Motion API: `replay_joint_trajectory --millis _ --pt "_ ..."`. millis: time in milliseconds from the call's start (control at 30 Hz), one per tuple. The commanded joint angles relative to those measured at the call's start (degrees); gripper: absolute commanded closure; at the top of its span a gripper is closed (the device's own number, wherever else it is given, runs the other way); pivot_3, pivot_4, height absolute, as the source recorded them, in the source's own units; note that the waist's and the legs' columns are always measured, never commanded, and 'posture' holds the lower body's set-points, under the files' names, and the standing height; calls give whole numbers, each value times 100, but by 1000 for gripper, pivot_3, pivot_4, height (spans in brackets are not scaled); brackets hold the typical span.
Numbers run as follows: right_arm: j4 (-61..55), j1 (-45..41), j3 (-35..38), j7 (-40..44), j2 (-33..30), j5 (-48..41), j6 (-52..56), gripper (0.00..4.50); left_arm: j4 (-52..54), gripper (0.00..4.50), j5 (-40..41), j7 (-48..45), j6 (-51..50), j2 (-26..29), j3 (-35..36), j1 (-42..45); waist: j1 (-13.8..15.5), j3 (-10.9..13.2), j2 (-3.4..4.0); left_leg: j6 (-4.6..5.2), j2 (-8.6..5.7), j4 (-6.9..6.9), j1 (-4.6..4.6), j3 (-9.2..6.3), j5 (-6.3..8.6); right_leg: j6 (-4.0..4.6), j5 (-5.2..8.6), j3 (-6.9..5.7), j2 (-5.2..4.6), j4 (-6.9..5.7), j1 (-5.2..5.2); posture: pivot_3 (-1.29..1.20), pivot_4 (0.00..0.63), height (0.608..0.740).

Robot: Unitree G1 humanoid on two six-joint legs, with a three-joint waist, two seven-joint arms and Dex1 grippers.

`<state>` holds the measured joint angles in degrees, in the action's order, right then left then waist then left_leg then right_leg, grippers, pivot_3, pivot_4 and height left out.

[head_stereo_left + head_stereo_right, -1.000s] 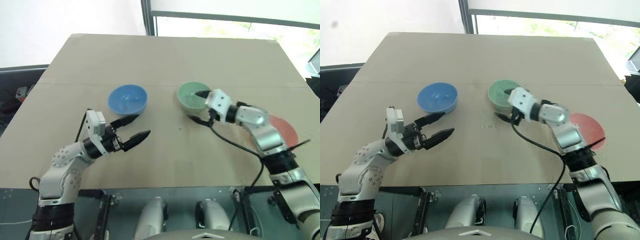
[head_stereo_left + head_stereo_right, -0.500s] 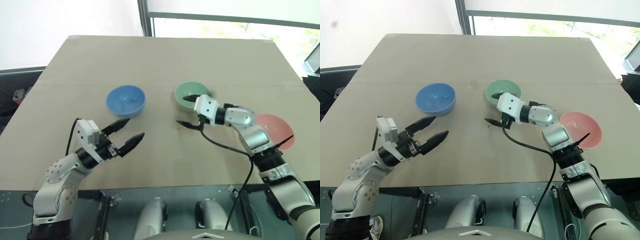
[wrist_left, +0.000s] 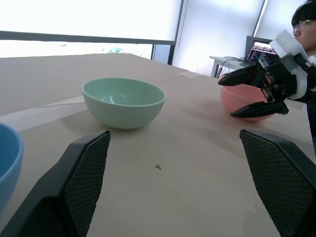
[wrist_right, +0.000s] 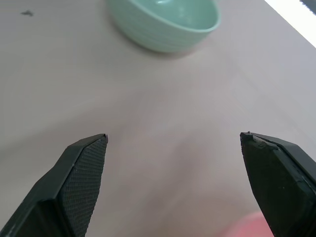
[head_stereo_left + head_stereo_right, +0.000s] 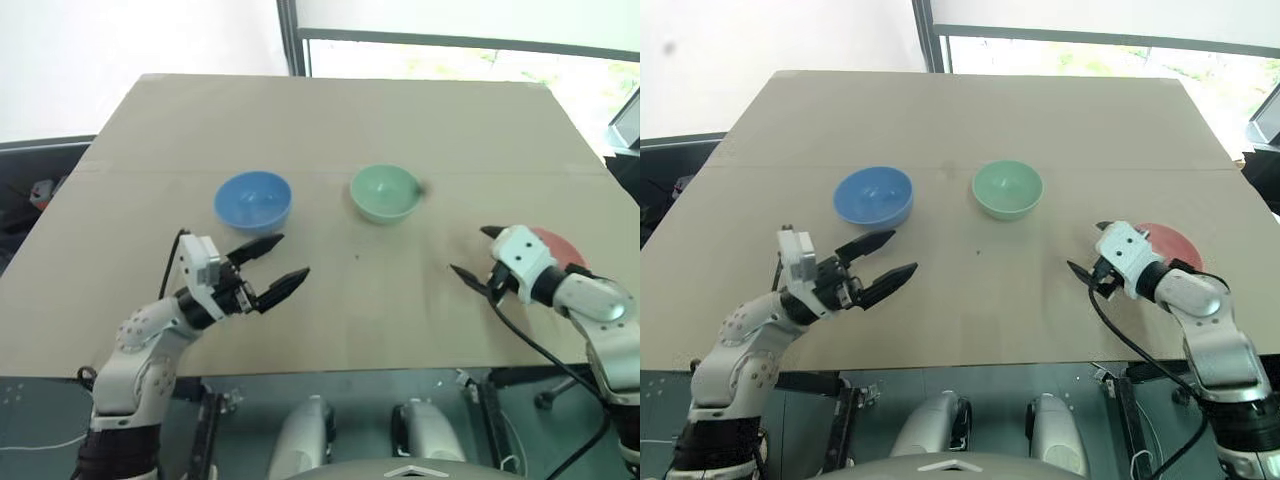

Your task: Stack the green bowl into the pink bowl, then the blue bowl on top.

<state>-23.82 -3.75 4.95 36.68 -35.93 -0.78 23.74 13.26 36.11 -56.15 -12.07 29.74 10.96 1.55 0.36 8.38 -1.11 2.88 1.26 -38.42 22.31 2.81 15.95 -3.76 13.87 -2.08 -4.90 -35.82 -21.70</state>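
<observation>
Looking down from the head views: green bowl (image 5: 1008,189) sits upright near the middle of the cardboard tabletop (image 5: 970,110), empty, nothing touching it. Blue bowl (image 5: 873,195) is well apart from the green bowl on the robot's left, also empty. Pink bowl (image 5: 1172,243) is well apart from the green bowl on the robot's right and nearer the robot, partly hidden behind the right gripper (image 5: 1088,248). That gripper's jaws are spread wide, holding nothing, clear of the green bowl. Left gripper (image 5: 885,256) hangs nearer the robot than the blue bowl, jaws wide, empty, tips aimed toward the green bowl's side

Left wrist view: green bowl (image 3: 123,101) ahead between the two black fingers (image 3: 81,177), which stand far apart. Blue bowl's rim (image 3: 9,163) beside the green bowl at the edge. Pink bowl (image 3: 246,101) farther off past the green bowl, right gripper (image 3: 247,94) open in front of it. A person and a laptop (image 3: 260,49) in the background

Right wrist view: green bowl (image 4: 164,22) ahead, fingers (image 4: 81,182) wide apart with bare tabletop between, a sliver of pink bowl (image 4: 252,224) near one finger
</observation>
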Motion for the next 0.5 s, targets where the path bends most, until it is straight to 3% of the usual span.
replay_joint_trajectory --millis 33,400,500 --pt "-310 96 355 -504 101 119 122 0 -161 54 -16 -168 128 33 -25 173 16 0 0 0 -1 0 1 0 0 0 0 0 0 0 -1 0 150 740" --pt "-239 502 818 -1064 210 125 1260 0 -299 54 -85 -316 160 -5 -96 296 44 0 0 1 -5 -2 31 -4 0 -2 0 -3 -2 12 -17 0 150 740" --pt "-287 501 969 -863 177 -166 1608 702 -283 0 -72 -321 135 7 -86 287 46 0 0 1 -4 -2 26 -6 0 -2 0 -3 -1 8 -15 0 150 740"
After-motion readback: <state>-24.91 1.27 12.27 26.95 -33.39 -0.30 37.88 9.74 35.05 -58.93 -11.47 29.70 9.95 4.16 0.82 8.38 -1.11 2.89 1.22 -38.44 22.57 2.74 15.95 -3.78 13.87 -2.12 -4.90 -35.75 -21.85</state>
